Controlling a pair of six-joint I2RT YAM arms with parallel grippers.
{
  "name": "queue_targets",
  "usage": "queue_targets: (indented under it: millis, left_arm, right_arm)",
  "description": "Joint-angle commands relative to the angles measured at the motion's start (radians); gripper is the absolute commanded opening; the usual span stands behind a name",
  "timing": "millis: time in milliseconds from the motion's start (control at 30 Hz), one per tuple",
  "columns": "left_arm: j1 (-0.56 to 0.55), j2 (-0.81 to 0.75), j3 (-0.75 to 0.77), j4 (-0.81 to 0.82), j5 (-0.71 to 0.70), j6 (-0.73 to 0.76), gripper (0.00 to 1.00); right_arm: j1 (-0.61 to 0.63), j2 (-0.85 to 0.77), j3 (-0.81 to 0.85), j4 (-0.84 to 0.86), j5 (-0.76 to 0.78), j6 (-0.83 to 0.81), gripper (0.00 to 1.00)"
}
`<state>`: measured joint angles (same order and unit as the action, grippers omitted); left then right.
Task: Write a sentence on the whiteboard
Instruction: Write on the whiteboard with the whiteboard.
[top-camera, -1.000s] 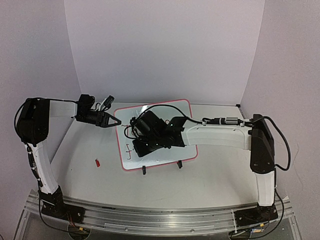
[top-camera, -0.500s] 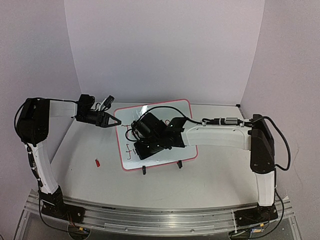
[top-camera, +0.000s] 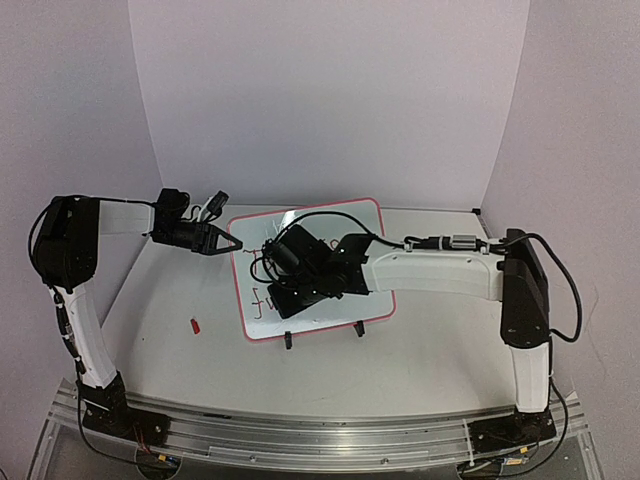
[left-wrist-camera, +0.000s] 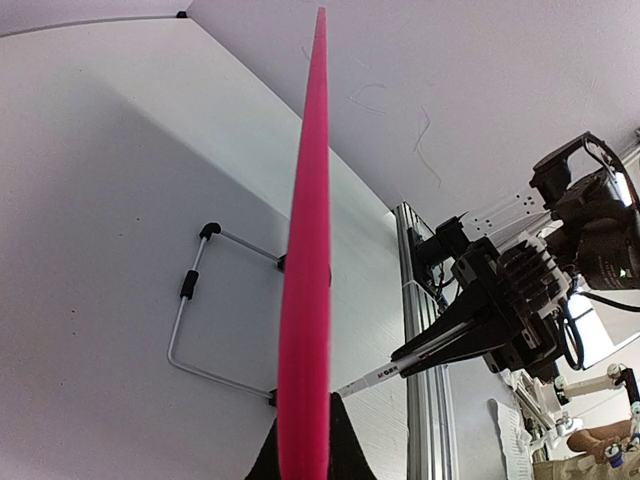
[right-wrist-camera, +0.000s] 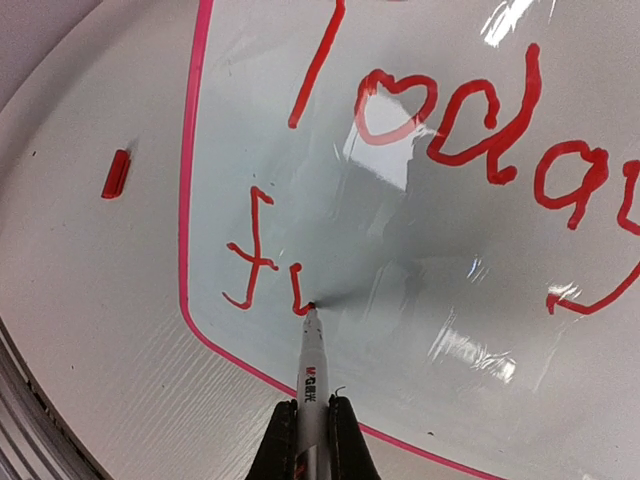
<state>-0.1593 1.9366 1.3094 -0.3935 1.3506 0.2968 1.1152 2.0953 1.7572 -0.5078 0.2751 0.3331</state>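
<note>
The whiteboard (top-camera: 330, 322), white with a pink frame, stands tilted at the table's middle. In the left wrist view I see it edge-on as a pink strip (left-wrist-camera: 312, 200). My left gripper (top-camera: 236, 243) is shut on its upper left edge, the frame between the fingers (left-wrist-camera: 303, 445). Shut on a white marker (right-wrist-camera: 312, 360), my right gripper (right-wrist-camera: 311, 425) hovers over the board's lower left (top-camera: 278, 292). The marker's tip touches the board (right-wrist-camera: 470, 330) at the end of a short red stroke. Red writing reads "Today" on top, with an "f" and a partial letter below.
A small red marker cap (top-camera: 196, 326) lies on the table left of the board. Two black clip feet (top-camera: 288, 340) hold the board's near edge, and a wire stand (left-wrist-camera: 185, 300) props it from behind. An aluminium rail (top-camera: 300, 435) runs along the near table edge.
The red writing on the second line has grown from the "f" by a new stroke, and my right gripper with the marker has shifted slightly right. The left gripper has not moved.
</note>
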Motion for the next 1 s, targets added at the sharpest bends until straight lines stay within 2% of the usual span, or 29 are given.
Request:
queue_targets:
  millis: [0, 333, 967]
  left_arm:
    - [-0.036, 0.023, 0.008, -0.025, -0.088, 0.093, 0.00]
    - [-0.035, 0.028, 0.010, -0.027, -0.089, 0.093, 0.00]
    - [-0.036, 0.026, 0.009, -0.027, -0.093, 0.088, 0.00]
  right_arm:
    - [-0.016, 0.004, 0.059, -0.021, 0.110, -0.037, 0.00]
    - [-0.017, 0.022, 0.091, -0.021, 0.109, -0.047, 0.00]
    - [-0.017, 0.004, -0.008, -0.049, 0.040, 0.018, 0.00]
